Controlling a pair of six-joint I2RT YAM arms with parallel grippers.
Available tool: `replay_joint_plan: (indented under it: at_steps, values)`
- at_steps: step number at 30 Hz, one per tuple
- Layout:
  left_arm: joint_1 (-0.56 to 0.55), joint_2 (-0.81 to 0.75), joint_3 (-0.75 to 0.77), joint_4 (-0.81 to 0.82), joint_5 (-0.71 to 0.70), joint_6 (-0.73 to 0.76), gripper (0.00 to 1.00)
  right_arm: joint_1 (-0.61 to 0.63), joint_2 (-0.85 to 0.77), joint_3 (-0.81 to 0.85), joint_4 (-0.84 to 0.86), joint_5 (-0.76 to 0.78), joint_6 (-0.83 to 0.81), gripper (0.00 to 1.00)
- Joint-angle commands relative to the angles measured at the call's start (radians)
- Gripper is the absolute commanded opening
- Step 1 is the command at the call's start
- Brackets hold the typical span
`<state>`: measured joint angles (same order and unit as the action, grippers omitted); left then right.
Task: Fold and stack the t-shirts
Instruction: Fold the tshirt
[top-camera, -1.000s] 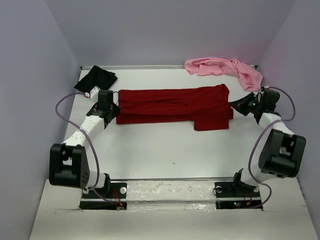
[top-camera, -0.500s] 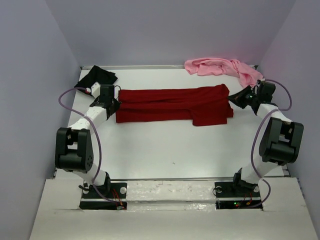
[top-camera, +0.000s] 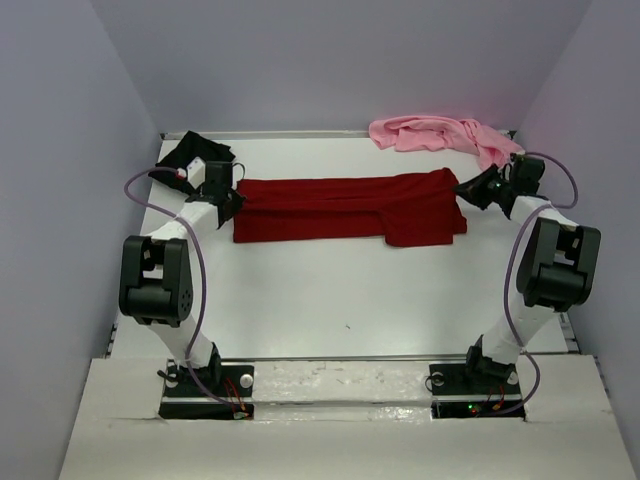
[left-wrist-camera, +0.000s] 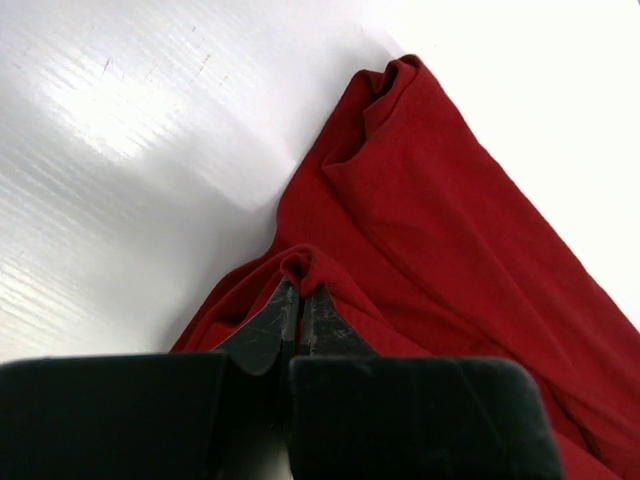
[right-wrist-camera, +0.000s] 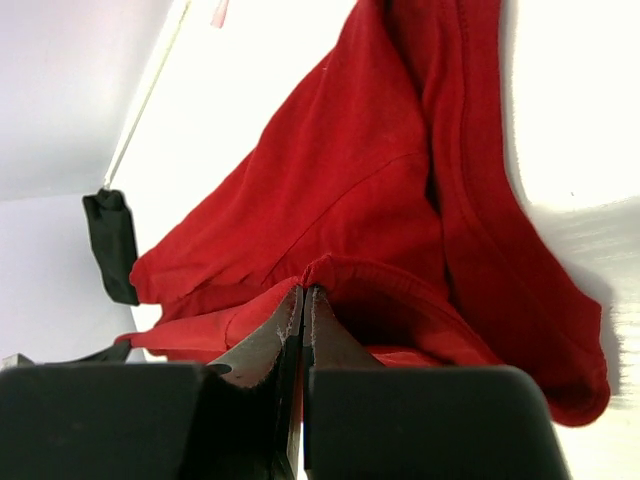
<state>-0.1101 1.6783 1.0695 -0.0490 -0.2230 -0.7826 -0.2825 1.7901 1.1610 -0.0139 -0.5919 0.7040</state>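
The dark red t-shirt (top-camera: 350, 207) lies stretched in a long band across the far half of the table. My left gripper (top-camera: 236, 194) is shut on its left end, pinching a fold of red cloth (left-wrist-camera: 300, 268). My right gripper (top-camera: 466, 190) is shut on its right end, pinching a hem fold (right-wrist-camera: 320, 272). The black t-shirt (top-camera: 190, 153) lies crumpled at the far left corner, just behind my left wrist; it also shows in the right wrist view (right-wrist-camera: 112, 245). The light pink t-shirt (top-camera: 445, 135) lies crumpled at the far right, behind my right gripper.
The white table (top-camera: 330, 290) is walled by grey panels on the left, back and right. Both arm bases stand at the near edge (top-camera: 340, 380).
Both grippers have moved toward the far side of the table, carrying the red shirt's ends with them. The shirt's near edge has shifted back and the band is pulled straighter.
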Motion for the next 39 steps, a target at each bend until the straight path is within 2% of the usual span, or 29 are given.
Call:
replay_joint_plan:
  at_steps: [1, 19, 32, 39]
  values:
    - [0.009, 0.009, 0.067, 0.029, -0.056, 0.009, 0.00, 0.011, 0.028, 0.066, 0.069, 0.037, -0.011, 0.00]
    - [0.009, 0.077, 0.144, 0.026, -0.062, 0.036, 0.00, 0.029, 0.204, 0.197, 0.084, 0.038, -0.012, 0.00]
    - [0.009, 0.107, 0.093, 0.040, -0.067, 0.034, 0.00, 0.039, 0.178, 0.172, 0.037, 0.084, -0.041, 0.00]
    - [0.007, 0.149, 0.098, 0.041, -0.064, 0.039, 0.00, 0.039, 0.216, 0.186, 0.040, 0.089, -0.043, 0.00]
